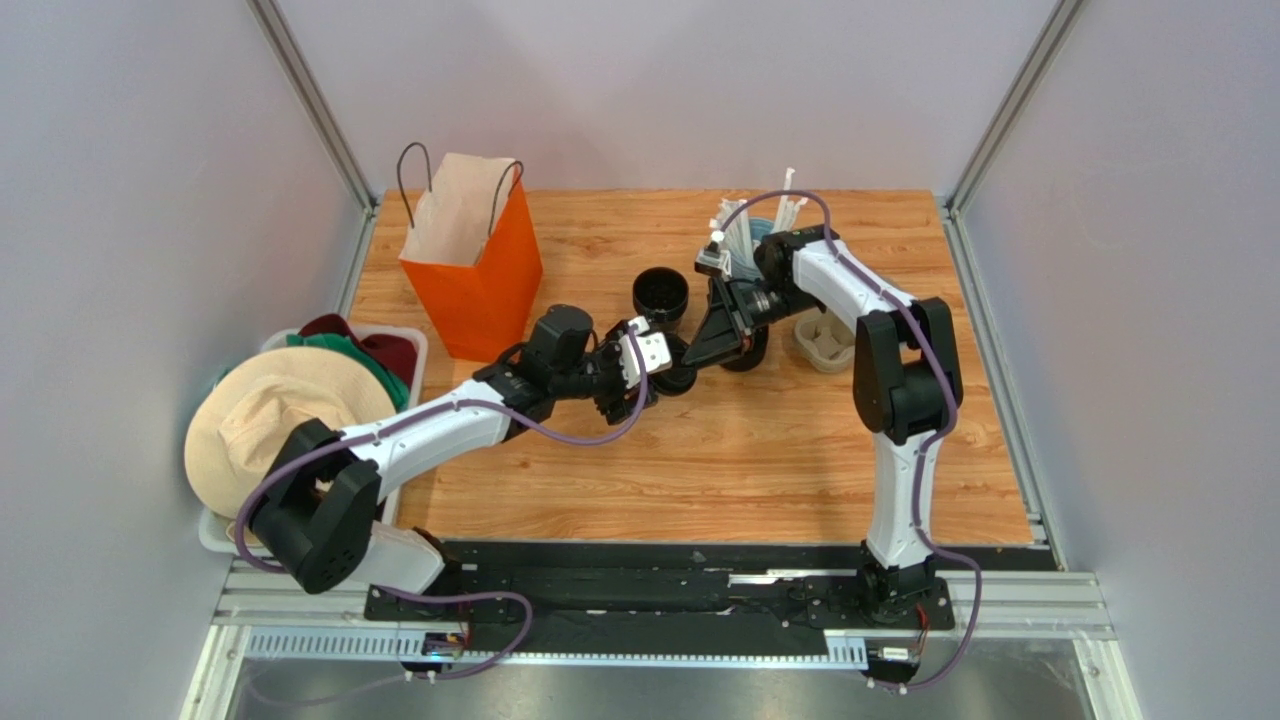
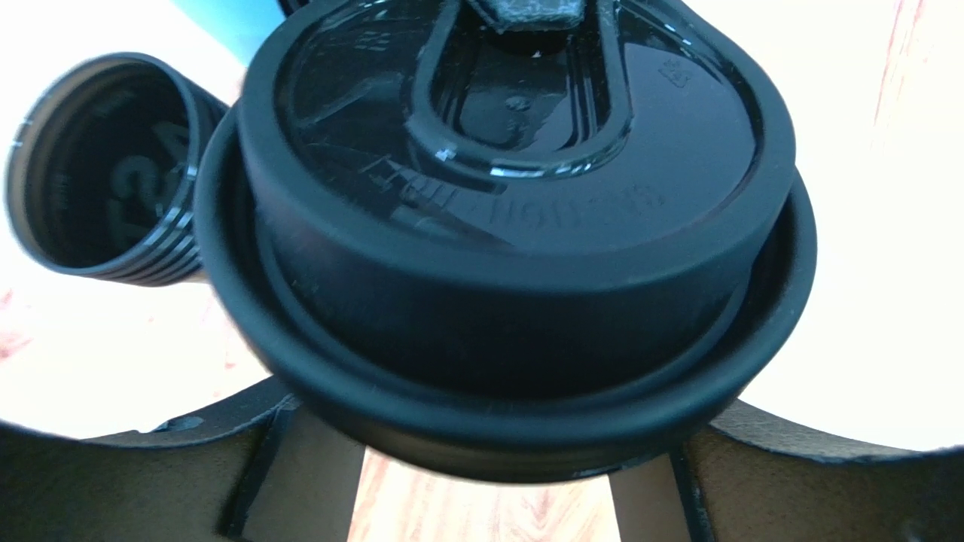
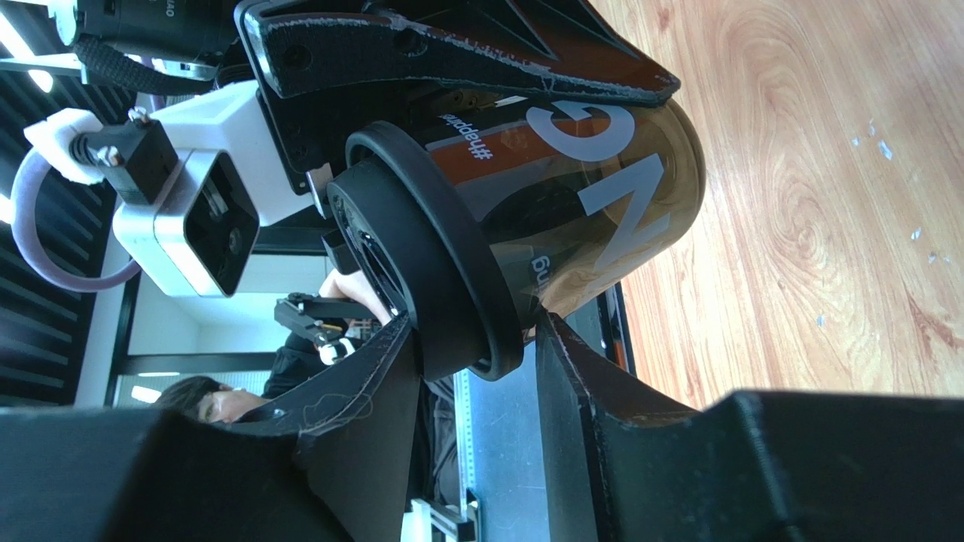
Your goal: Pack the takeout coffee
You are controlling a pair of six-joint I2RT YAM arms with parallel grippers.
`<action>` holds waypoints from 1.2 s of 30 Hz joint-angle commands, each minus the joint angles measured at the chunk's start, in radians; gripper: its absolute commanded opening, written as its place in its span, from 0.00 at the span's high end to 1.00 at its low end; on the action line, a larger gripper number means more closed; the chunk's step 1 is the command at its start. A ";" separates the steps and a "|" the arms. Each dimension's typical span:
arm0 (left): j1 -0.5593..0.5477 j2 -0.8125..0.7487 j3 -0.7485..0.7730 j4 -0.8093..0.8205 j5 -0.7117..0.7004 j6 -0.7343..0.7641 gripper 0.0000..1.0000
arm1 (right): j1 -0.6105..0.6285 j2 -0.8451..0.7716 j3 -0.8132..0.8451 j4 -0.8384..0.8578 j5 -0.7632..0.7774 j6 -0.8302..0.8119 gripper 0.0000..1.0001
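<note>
The takeout coffee is held off the table at the centre, roughly upright. In the right wrist view its brown printed body points right and its black lid points left. My left gripper straddles the cup; one of its fingers lies along the cup's side. The lid fills the left wrist view above my left gripper. My right gripper closes on the lid's rim in the right wrist view.
A second dark cup stands open and lidless behind the grippers, also in the left wrist view. An orange paper bag stands open at the back left. A straw cup and a cardboard tray sit to the right. A bin of hats is at the left.
</note>
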 commanded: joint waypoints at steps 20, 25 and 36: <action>-0.059 0.035 -0.011 0.066 0.057 -0.010 0.13 | 0.015 -0.037 -0.081 0.100 -0.079 0.099 0.67; -0.059 0.032 -0.012 0.061 0.034 -0.005 0.13 | -0.002 -0.039 -0.080 0.101 -0.081 0.101 0.76; -0.059 0.016 -0.009 0.064 -0.019 0.004 0.12 | -0.015 -0.052 -0.092 0.095 -0.035 0.102 0.88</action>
